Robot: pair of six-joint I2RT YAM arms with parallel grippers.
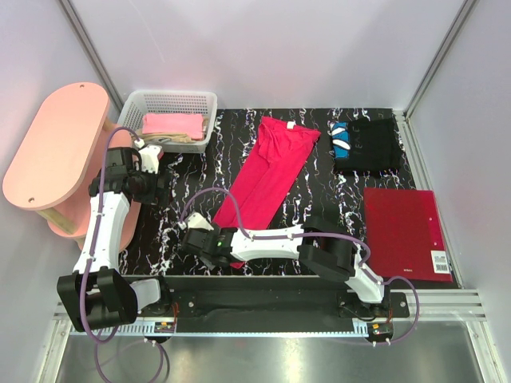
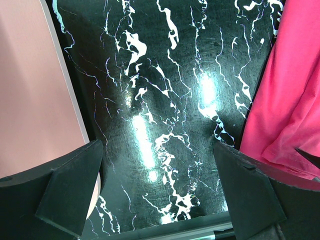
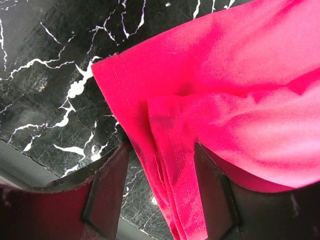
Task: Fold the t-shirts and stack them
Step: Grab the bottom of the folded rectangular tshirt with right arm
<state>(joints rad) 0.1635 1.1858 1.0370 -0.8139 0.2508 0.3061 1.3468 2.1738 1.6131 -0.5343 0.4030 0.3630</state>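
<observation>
Slippage risk: my right gripper (image 3: 161, 167) is closing on just the near hem of the crimson t-shirt (image 3: 240, 95), and the thin bite could pull free; left gripper (image 2: 157, 150) jaws apart, empty.

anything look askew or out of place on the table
The red t-shirt lies askew, slanting across the table, its near hem folded between the right hand's still-open fingers. Nothing looks spilled or damaged.

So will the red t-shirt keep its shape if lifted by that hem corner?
Probably not: the red t-shirt creases and doubles over between the right fingers, so it likely droops. It looks thin, so probably light. The rest may drag along the table.
</observation>
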